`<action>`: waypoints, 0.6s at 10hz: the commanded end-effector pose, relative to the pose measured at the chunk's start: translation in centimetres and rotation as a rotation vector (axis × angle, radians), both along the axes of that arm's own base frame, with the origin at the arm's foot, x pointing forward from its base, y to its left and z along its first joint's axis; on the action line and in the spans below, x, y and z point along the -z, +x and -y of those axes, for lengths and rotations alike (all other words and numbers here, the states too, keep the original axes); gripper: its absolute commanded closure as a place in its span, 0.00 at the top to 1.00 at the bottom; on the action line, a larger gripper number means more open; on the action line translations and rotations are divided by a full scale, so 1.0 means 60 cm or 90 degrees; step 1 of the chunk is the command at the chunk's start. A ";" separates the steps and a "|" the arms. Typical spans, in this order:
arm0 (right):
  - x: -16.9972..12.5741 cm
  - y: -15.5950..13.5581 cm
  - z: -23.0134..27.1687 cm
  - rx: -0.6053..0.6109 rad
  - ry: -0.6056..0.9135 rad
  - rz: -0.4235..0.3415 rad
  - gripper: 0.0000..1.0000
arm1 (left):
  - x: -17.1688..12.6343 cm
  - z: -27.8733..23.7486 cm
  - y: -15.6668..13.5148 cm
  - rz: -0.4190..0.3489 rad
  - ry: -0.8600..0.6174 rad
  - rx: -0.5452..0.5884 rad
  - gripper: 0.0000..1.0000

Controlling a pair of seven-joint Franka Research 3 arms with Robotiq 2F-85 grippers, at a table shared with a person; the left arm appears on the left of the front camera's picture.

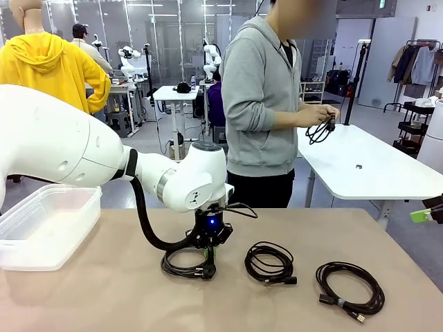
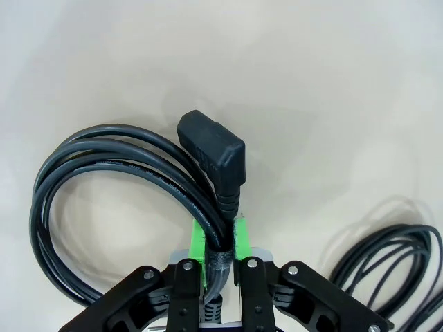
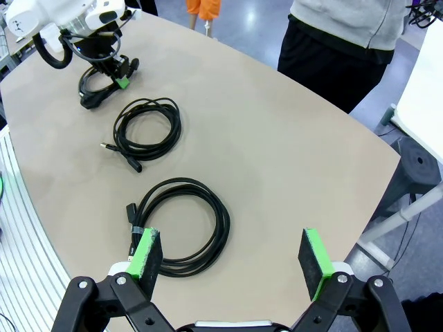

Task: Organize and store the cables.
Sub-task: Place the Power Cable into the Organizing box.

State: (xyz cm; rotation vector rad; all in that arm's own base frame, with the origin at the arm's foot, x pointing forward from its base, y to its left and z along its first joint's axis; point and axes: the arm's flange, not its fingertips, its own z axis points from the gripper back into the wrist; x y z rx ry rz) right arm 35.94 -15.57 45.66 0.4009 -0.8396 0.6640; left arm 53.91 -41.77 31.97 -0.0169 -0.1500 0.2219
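Nearest the robot's edge, the right gripper (image 3: 232, 252) hangs above the tan table (image 1: 104, 297) with its green pads (image 3: 146, 251) spread wide and nothing between them. Just beyond it lies the largest coil (image 3: 221, 228) of black cable, flat on the tabletop. The middle coil (image 3: 173, 124) is farther along and apart from it. Past that, the left gripper (image 2: 220, 238) points down with its pads pinched tight on the wrapped part of the third coil (image 2: 104, 166). That coil's loops lie against the table, and its chunky black plug (image 2: 211, 145) sticks out past the fingertips. A clear plastic tub (image 1: 28, 256) sits at the table's left side. At the far side a person (image 1: 259, 90) holds a fourth cable (image 1: 320, 131) in both hands.
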 end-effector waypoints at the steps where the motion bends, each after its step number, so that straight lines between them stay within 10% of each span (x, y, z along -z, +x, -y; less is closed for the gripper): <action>1: 0.004 0.003 0.002 -0.008 0.004 0.013 1.00 | -0.054 -0.009 -0.023 -0.011 0.024 0.027 0.00; 6: 0.004 0.003 0.002 -0.008 0.004 0.013 1.00 | -0.230 -0.060 -0.141 0.082 0.097 0.106 0.06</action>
